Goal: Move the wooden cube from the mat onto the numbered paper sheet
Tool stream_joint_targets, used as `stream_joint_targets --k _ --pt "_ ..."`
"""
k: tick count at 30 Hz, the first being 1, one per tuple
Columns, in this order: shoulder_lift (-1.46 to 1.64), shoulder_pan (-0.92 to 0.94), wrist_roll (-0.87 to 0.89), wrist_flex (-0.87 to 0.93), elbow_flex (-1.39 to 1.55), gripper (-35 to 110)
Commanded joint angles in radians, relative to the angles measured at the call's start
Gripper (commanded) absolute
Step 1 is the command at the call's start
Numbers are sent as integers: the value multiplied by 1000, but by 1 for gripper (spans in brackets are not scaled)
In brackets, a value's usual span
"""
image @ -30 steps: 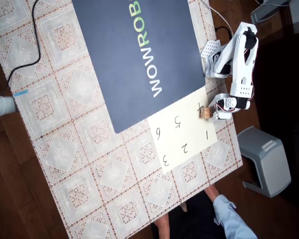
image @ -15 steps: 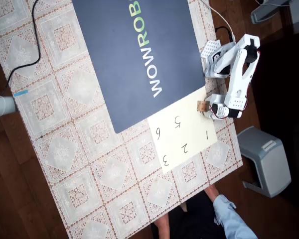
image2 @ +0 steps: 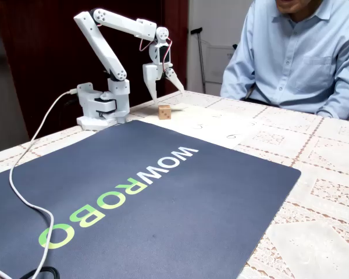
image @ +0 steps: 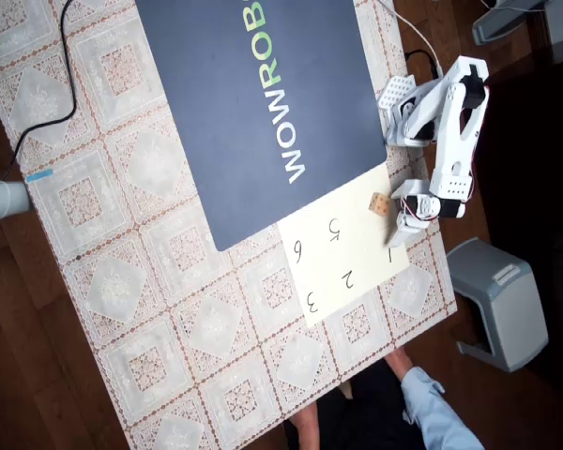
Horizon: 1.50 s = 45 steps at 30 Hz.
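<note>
Mat: the dark navy mat (image2: 163, 197) with "WOWROBO" printed on it lies nearest in the fixed view; no cube is on it.
Tablecloth: the lace-pattern tablecloth (image: 169, 309) covers the tabletop around the mat.
Paper: the numbered paper sheet (image: 342, 253) lies touching one corner of the mat, close to the tabletop's edge on the arm's side.
Cube: the wooden cube (image2: 164, 111) sits flat on the paper, near the corner of the sheet closest to the arm's base; in the overhead view (image: 379, 204) nothing touches it.
Gripper: the gripper (image2: 164, 81) hangs above the cube, fingers spread apart and holding nothing.
Person: a person in a light blue shirt (image2: 291, 55) sits at the far side of the tabletop.
Progress: I judge the placing done; what remains is only for the arm to draw away.
</note>
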Motion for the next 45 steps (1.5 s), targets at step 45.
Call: stream_joint_targets --k 45 --pt "1183 1486 -383 133 609 0"
